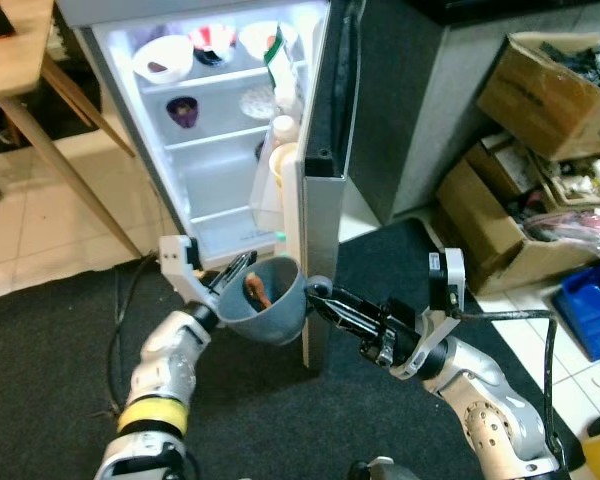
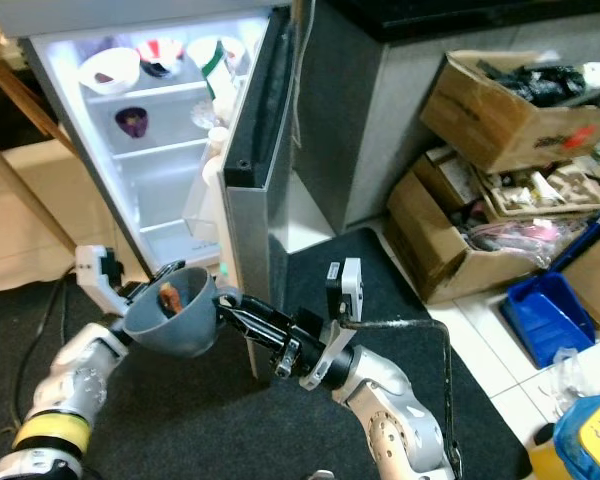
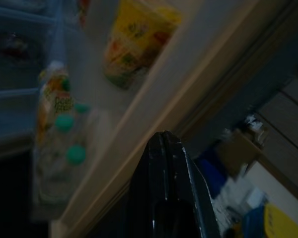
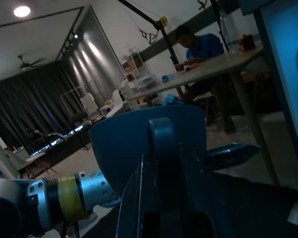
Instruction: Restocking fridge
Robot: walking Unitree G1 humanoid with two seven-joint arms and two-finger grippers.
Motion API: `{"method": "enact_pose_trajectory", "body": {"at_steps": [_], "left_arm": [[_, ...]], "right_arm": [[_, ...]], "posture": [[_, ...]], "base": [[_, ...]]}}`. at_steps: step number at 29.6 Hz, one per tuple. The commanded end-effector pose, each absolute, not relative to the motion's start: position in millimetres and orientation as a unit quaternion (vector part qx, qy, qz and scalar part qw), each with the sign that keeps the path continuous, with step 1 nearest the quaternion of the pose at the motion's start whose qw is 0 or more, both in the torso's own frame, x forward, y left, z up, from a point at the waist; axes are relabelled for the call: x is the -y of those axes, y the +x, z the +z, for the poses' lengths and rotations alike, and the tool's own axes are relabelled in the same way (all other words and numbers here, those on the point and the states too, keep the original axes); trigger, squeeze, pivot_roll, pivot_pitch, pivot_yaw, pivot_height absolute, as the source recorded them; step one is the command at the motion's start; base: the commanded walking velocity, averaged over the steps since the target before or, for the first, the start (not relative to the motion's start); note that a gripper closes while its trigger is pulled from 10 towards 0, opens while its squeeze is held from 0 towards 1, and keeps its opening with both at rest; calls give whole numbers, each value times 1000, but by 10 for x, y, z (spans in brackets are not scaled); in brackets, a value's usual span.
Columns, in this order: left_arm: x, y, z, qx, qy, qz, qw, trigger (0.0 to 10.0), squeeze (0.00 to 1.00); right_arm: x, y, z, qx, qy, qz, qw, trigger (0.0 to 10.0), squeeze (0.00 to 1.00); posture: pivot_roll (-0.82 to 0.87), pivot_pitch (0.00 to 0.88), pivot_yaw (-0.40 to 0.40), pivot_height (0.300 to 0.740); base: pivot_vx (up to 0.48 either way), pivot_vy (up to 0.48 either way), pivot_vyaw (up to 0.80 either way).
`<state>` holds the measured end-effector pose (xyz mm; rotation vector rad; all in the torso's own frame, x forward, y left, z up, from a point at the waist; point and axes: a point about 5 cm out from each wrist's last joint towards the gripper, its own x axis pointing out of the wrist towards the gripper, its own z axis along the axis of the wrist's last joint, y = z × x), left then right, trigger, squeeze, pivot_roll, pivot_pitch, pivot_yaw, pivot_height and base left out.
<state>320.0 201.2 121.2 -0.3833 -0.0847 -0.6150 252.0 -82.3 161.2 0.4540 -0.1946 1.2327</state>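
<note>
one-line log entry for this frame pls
phase: carrying | blue-grey bowl held by right gripper only, brown food inside | left gripper empty | right gripper on handle | fridge door open

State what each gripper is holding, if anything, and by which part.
Only the right gripper holds the blue-grey bowl: the left gripper holds nothing, and the right gripper clamps the small tab handle on its right side.

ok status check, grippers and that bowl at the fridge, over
Left gripper empty, right gripper shut on the blue bowl's handle. Bowl holds a brown piece of food, low before the open fridge. Fridge door edge right behind the bowl.
</note>
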Motion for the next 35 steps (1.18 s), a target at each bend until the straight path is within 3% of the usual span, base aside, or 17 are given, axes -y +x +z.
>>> {"method": "enact_pose_trajectory", "body": {"at_steps": [1, 3, 4, 7, 8, 13, 15, 18, 20, 21, 22, 23, 24, 25, 31, 35], "left_arm": [[-2116, 3090, 1426, 69, -161, -373, 911, 10000, 0], [-2196, 2955, 1738, 85, -120, -458, 877, 10000, 0], [-2196, 2955, 1738, 85, -120, -458, 877, 10000, 0], [-2314, 2760, 2072, 76, -43, -552, 829, 10000, 0], [-2314, 2760, 2072, 76, -43, -552, 829, 10000, 0], [-2443, 2541, 2315, 38, 17, -640, 767, 10000, 0], [-2443, 2541, 2315, 38, 17, -640, 767, 10000, 0], [-2459, 2460, 2435, 7, 32, -681, 732, 10000, 0], [-2459, 2460, 2435, 7, 32, -681, 732, 10000, 0], [-2452, 2432, 2479, -9, 42, -695, 717, 10000, 0], [-2452, 2426, 2538, -27, 54, -702, 710, 10000, 302], [-2452, 2426, 2538, -27, 54, -702, 710, 10000, 302], [-2463, 2454, 2591, -38, 70, -700, 710, 10000, 902], [-2490, 2504, 2631, -46, 81, -692, 716, 10000, 1000], [-2568, 2688, 2705, -52, 87, -667, 738, 10000, 1000], [-2591, 2744, 2714, -55, 90, -659, 745, 10000, 1000]], "right_arm": [[813, 2471, 1635, 93, 221, 591, 770, 10000, 0], [840, 2435, 1632, 89, 227, 607, 756, 10000, 0], [840, 2435, 1632, 89, 227, 607, 756, 10000, 0], [908, 2411, 1614, 86, 240, 619, 743, 10000, 0], [908, 2411, 1614, 86, 240, 619, 743, 10000, 0], [1018, 2363, 1599, 76, 249, 636, 726, 10000, 0], [1018, 2363, 1599, 76, 249, 636, 726, 10000, 0], [1059, 2371, 1571, 69, 250, 637, 726, 10000, 0], [1059, 2371, 1571, 69, 250, 637, 726, 10000, 0], [1071, 2388, 1544, 65, 246, 634, 730, 10000, 0], [1079, 2408, 1532, 65, 247, 632, 732, 10000, 0], [1079, 2408, 1532, 65, 247, 632, 732, 10000, 0], [1082, 2420, 1531, 66, 247, 632, 731, 10000, 0], [1072, 2424, 1539, 67, 246, 636, 729, 10000, 0], [971, 2509, 1543, 81, 209, 621, 751, 10000, 0], [951, 2509, 1539, 84, 210, 624, 748, 10000, 0]], "posture": [[-89, 156, 2, 740], [-80, 157, 4, 740], [-80, 157, 4, 740], [-73, 155, 10, 740], [-73, 155, 10, 740], [-70, 152, 8, 740], [-70, 152, 8, 740], [-56, 154, 10, 740], [-56, 154, 10, 740], [-54, 155, 14, 740], [-45, 151, 18, 740], [-45, 151, 18, 740], [-42, 150, 22, 740], [-41, 150, 24, 740], [-39, 150, 29, 740], [-38, 150, 32, 740]], "base": [[0, 0, 0], [0, 0, 0], [0, 0, 0], [0, 0, 0], [0, 0, 0], [0, 0, 0], [0, 0, 0], [0, 0, 0], [0, 0, 0], [0, 0, 0], [0, 0, 0], [0, 0, 0], [0, 0, 0], [0, 0, 0], [0, 0, 0], [0, 0, 0]]}}
